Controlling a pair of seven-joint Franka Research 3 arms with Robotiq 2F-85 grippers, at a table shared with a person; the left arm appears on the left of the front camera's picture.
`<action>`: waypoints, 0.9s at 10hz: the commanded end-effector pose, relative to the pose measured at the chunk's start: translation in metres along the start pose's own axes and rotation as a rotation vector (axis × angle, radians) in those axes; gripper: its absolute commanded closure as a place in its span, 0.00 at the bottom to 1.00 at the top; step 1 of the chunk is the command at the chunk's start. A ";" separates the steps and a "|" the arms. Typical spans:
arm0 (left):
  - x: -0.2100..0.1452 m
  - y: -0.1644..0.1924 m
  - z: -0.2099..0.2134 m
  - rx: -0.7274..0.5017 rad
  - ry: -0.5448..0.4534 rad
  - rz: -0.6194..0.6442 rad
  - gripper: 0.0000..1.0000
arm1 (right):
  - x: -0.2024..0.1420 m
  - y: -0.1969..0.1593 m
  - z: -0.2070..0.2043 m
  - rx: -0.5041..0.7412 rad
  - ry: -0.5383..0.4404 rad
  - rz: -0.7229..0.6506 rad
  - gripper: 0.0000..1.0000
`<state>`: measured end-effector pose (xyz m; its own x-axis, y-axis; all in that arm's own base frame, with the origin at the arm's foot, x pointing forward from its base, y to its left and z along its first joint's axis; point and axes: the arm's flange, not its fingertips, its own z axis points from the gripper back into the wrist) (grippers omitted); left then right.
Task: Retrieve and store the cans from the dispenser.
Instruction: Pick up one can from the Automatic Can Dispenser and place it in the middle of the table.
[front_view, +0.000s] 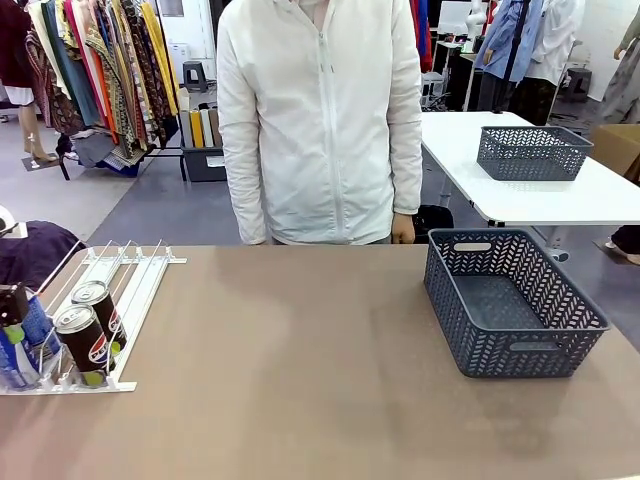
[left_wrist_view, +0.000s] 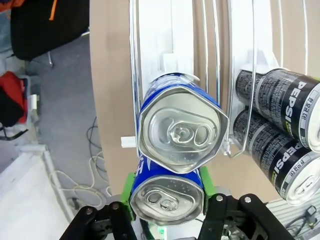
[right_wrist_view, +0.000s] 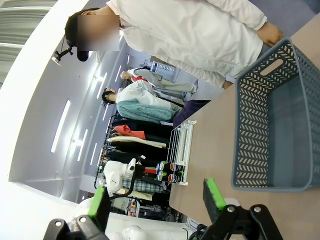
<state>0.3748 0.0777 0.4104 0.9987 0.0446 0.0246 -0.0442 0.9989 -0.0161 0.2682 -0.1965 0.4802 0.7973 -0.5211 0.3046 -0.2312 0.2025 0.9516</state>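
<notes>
Wide brown bench (front_view: 300, 380) here, with a person (front_view: 320, 120) in a white zip jacket standing at its far edge, arms down. Over by the right edge sits the dark grey lattice basket (front_view: 500, 345), nothing inside it. Along the left edge lies the white wire dispenser (front_view: 140, 285), lanes running toward the far edge. Two black Pepsi cans (front_view: 85, 345) stand one behind the other in one lane. And in the outer lane, on the left edge side, the left tool (left_wrist_view: 168, 192) is clamped on a blue can (left_wrist_view: 165, 202), green pads pressed to either side of it, silver top facing the wrist camera. Just beyond it in that lane is a second blue can (left_wrist_view: 182, 132), its rim bent out of round. The right tool (right_wrist_view: 155, 200) hangs above the bench, pads spread wide, nothing between them.
</notes>
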 end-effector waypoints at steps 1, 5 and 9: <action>0.000 0.002 0.003 0.026 -0.001 0.021 1.00 | 0.003 0.003 0.000 0.018 -0.011 0.010 0.00; -0.004 -0.003 0.022 0.009 -0.054 0.003 1.00 | 0.003 0.003 0.000 0.018 -0.011 0.010 0.00; -0.036 -0.012 0.120 0.008 -0.204 -0.139 1.00 | 0.003 0.003 0.000 0.018 -0.011 0.010 0.00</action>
<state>0.3446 0.0597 0.5035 0.9851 -0.0370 0.1677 0.0358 0.9993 0.0104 0.2683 -0.1964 0.4801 0.7976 -0.5208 0.3043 -0.2308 0.2026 0.9517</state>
